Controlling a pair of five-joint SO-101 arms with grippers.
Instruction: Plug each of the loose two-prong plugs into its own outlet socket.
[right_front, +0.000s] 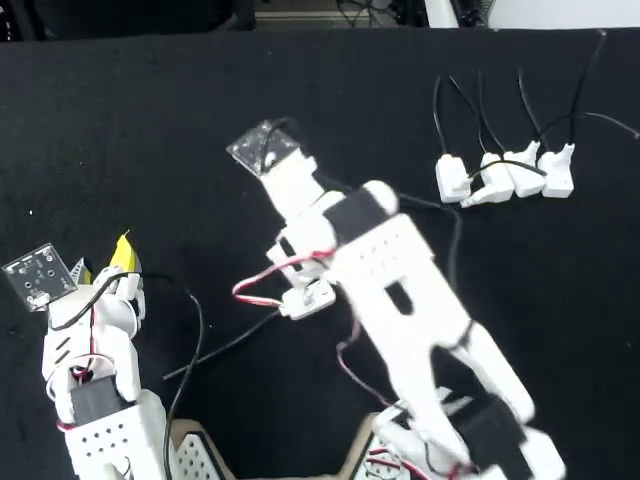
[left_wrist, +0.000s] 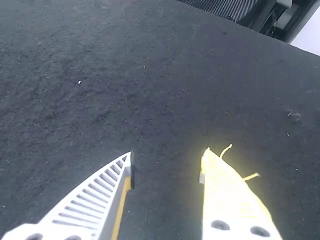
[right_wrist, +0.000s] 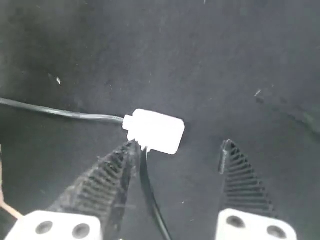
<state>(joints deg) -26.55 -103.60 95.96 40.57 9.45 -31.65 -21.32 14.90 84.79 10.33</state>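
Black felt tabletop (right_front: 120, 110) lay under both arms. Right gripper (right_wrist: 179, 145) stood spread wide and empty, just beside a small white plastic plug (right_wrist: 154, 131) on a black cord (right_wrist: 60, 114); its prongs were hidden. Left gripper (left_wrist: 165, 161) gaped over bare felt.

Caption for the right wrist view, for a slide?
Open right gripper over a small white plastic plug on the black cloth table.

black felt-like cloth (right_front: 120, 120) covers the table. beyond its far edge: dark furniture (right_front: 130, 15), tangled cables (right_front: 365, 12), a white surface (right_front: 560, 12).
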